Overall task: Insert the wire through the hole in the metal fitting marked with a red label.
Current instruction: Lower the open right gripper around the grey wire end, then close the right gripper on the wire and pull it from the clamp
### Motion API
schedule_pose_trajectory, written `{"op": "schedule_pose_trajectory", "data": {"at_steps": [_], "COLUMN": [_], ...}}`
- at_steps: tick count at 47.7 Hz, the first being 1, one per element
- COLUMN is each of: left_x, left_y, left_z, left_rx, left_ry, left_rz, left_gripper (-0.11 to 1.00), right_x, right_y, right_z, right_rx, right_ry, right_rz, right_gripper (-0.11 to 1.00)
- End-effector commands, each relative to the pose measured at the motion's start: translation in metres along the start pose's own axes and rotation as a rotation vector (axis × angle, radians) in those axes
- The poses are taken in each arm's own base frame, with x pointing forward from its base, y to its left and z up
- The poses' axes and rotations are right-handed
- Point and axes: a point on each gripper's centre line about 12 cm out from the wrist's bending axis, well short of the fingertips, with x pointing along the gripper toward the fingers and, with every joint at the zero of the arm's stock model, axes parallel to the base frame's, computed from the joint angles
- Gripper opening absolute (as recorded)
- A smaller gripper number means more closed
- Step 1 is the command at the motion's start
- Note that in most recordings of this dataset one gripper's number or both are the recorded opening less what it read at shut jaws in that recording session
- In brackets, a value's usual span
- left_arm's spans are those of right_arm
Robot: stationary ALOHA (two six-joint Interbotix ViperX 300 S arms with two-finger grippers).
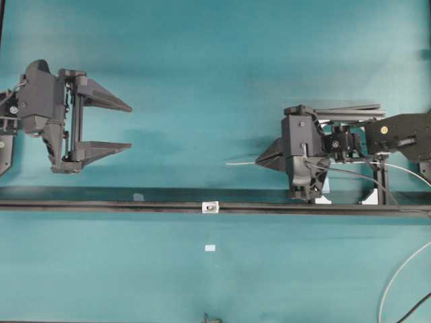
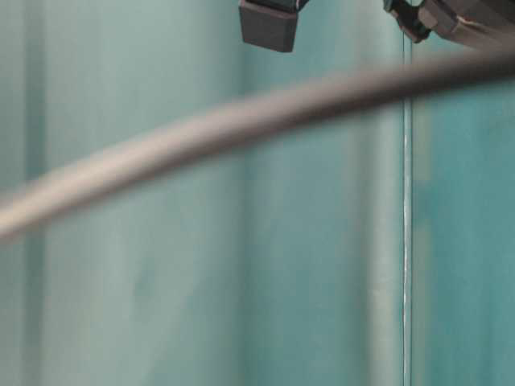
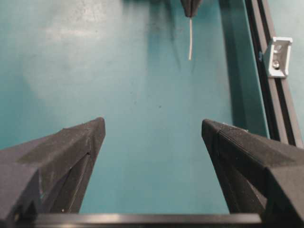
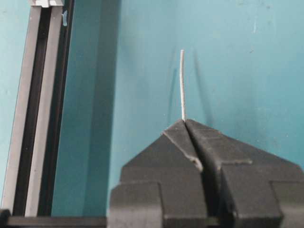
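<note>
Projecting straight out from the pressed-together fingertips of the right gripper (image 4: pixel 184 121), the wire (image 4: pixel 182 85) is seen as a thin silvery strand with a slight bend near its free end; it is pinched between the two black fingers, whose inner faces meet along a single seam in the right wrist view. From overhead the same wire (image 1: pixel 241 163) is shown pointing away from the right gripper (image 1: pixel 258 161) toward the left side of the table, held on the far side of the black rail (image 1: pixel 101 203) and roughly parallel to it, not touching it. The metal fitting (image 1: pixel 211 207) is seated on that rail, ahead of the wire's tip and off to the rail side of it, well apart from the tip; its dark centre is visible, but the hole itself is too small to be made out. In the left wrist view the fitting (image 3: pixel 278 57) is seen on the rail (image 3: pixel 275 95) to the right of the wire (image 3: pixel 190 40) (only the wire's free end and the fingertips behind it are caught there). The left gripper (image 1: pixel 126 126) is held with its fingers spread wide, nothing between them, facing the right gripper across the teal table (image 1: pixel 202 81). A small white tag (image 1: pixel 210 247) lies on the near side of the rail.
</note>
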Motion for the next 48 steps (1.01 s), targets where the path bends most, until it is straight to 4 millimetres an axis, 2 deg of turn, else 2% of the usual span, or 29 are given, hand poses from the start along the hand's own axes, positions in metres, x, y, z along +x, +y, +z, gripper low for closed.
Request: {"op": "schedule_pose_trajectory", "data": {"at_steps": [1,33,48], "left_x": [0.0,0.001,0.002], "left_y": [0.001,0.0,0.001], "left_z": [0.004,0.005,0.014], "left_rx": [-0.004,-0.014,-0.015], "left_ry": [-0.018,-0.022,-0.045], "left_rz": [0.003,0.003,0.004], "left_gripper": [0.54,0.54,0.54], "right_x": [-0.001,-0.002,-0.019], "right_y": [0.003,0.003,0.007], "right_z": [0.008,0.01,0.027], "right_rx": [-0.002,-0.002,-0.002], "right_ry": [-0.025,-0.029,-0.098], "right_rz": [0.008,0.009,0.024], "right_gripper": [-0.01,-0.01,-0.01]}}
